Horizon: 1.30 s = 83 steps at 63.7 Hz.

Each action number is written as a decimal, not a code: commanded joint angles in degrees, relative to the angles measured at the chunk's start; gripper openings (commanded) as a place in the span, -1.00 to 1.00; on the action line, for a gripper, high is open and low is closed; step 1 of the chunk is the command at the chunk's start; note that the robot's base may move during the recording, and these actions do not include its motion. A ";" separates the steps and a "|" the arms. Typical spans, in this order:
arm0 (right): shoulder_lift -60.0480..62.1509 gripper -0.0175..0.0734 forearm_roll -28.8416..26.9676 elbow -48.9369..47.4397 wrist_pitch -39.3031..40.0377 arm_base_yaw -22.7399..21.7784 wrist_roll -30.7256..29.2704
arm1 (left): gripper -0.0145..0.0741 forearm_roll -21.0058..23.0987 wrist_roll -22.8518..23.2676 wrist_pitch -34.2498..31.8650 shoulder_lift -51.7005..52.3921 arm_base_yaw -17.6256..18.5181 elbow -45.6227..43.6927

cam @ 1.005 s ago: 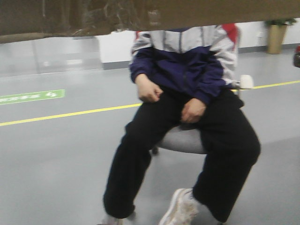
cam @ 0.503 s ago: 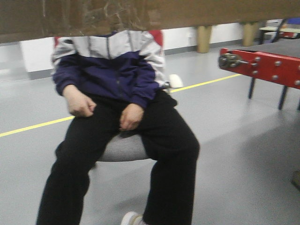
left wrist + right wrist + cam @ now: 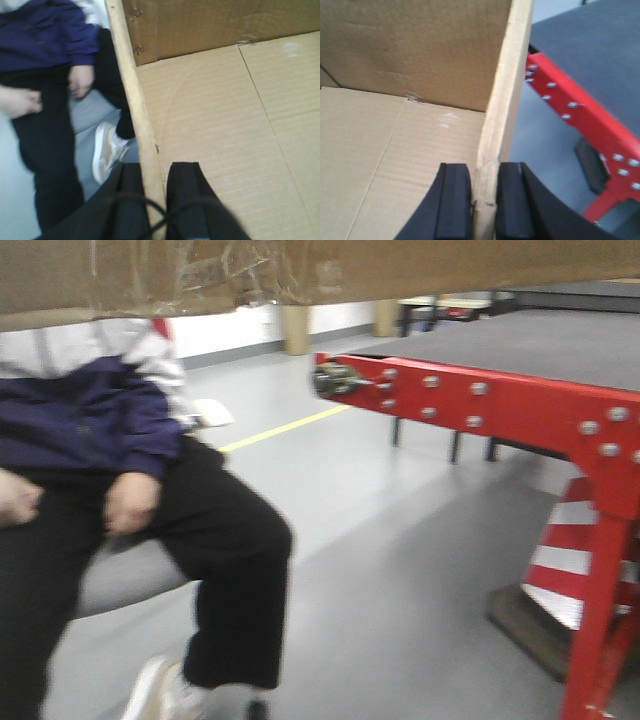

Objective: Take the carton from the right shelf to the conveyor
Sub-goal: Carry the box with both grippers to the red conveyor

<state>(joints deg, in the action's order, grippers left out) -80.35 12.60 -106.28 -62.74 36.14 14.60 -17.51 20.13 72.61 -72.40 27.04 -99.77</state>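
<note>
The brown carton (image 3: 300, 270) is held up in the air; its taped lower band fills the top of the front view. My left gripper (image 3: 156, 172) is shut on the carton's left wall (image 3: 131, 85), one finger outside and one inside the open box. My right gripper (image 3: 484, 175) is shut on the carton's right wall (image 3: 507, 75), which is crushed between the pads. The conveyor (image 3: 520, 350), a dark grey belt on a red bolted frame (image 3: 580, 120), stands to the right, lower than the carton. The right shelf is out of view.
A seated person (image 3: 90, 440) in a navy jacket and black trousers is close on the left, also below the left gripper (image 3: 45, 100). A yellow floor line (image 3: 280, 428) runs behind. A red-and-white striped base (image 3: 560, 560) sits by the conveyor's red leg (image 3: 600, 620).
The view has swung to the right: the seated person slid from the centre to the left edge and the red conveyor came in from the right. The carton stays gripped.
</note>
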 commanded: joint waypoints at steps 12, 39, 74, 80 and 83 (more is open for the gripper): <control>0.63 -0.77 -1.55 -0.37 5.41 0.21 -0.75 | -0.71 3.68 -0.24 -2.64 0.42 0.81 -0.33; 0.63 -0.77 -1.55 -0.37 5.41 0.21 -0.75 | -0.71 3.68 -0.24 -2.64 0.42 0.81 -0.33; 0.63 -0.77 -1.55 -0.37 5.41 0.21 -0.75 | -0.71 3.68 -0.24 -2.64 0.42 0.81 -0.33; 0.63 -0.77 -1.55 -0.37 5.41 0.21 -0.75 | -0.71 3.68 -0.24 -2.64 0.42 0.81 -0.33; 0.63 -0.77 -1.55 -0.37 5.41 0.21 -0.75 | -0.71 3.68 -0.24 -2.64 0.42 0.81 -0.33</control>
<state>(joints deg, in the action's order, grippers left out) -80.35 12.60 -106.28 -62.74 36.14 14.60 -17.55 20.13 72.61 -72.40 27.04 -99.77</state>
